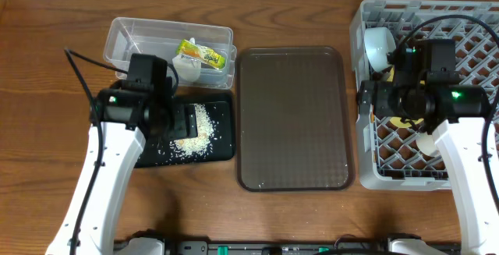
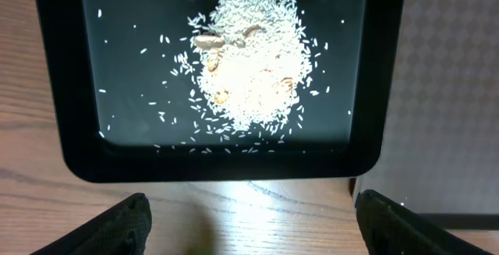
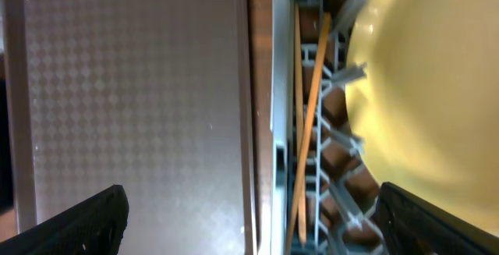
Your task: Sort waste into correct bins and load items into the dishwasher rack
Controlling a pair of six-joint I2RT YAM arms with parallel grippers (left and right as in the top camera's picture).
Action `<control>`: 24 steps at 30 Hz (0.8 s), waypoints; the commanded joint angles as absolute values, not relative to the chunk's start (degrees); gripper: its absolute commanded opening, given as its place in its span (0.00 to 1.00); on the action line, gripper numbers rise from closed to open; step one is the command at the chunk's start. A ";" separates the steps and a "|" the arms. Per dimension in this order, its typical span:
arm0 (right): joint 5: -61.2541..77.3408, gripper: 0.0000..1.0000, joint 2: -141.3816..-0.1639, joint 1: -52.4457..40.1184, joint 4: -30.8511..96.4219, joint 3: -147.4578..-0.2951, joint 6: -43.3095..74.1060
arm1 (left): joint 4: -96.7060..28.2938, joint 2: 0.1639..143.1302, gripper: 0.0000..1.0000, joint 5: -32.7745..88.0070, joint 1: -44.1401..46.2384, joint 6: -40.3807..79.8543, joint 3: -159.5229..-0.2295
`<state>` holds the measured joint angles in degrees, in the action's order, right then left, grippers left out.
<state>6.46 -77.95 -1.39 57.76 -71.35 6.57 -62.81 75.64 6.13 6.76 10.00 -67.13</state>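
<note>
1. Left gripper [image 2: 249, 228]: wide open and holding nothing. It hovers over the black tray.
2. Right gripper [image 3: 257, 224]: wide open and holding nothing. It hangs over the seam between the brown tray [image 1: 292, 118] and the rack [image 1: 374, 161].
3. Rice [image 2: 249, 60]: heaped in the black tray with a few tan bits among it and stray grains around the heap.
4. Wrapper [image 1: 201, 54]: lies in the clear tub [image 1: 140, 37], with something white just beside it.
5. Plate [image 3: 421, 91]: stands in the rack. The chopsticks [image 3: 308, 130] lie along the rack's lattice next to it.
6. Pale blue bowl [image 1: 380, 44]: sits in the rack's far corner. We cannot see everything there, because the right arm hides much of the rack.
7. Step in hand: we judge the sorting and loading close to finished, since the brown tray carries nothing.
8. Next move: it likely calls for lifting both arms clear, then checking the rack and tabletop for leftovers.
9. Writing: the wrapper bears print too small to read. We make out no other label or brand.
</note>
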 commanded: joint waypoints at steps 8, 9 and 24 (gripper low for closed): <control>5.39 0.99 -56.80 -1.96 47.70 -56.60 5.69 | -53.76 44.88 0.86 6.68 7.05 8.47 -51.09; 5.26 0.99 -53.58 -1.96 46.02 -54.04 5.67 | -52.95 41.25 0.86 6.66 7.05 8.80 -49.47; 4.36 0.99 -36.71 -1.91 58.67 -44.88 5.72 | -53.49 24.99 0.86 6.66 7.05 8.80 -47.22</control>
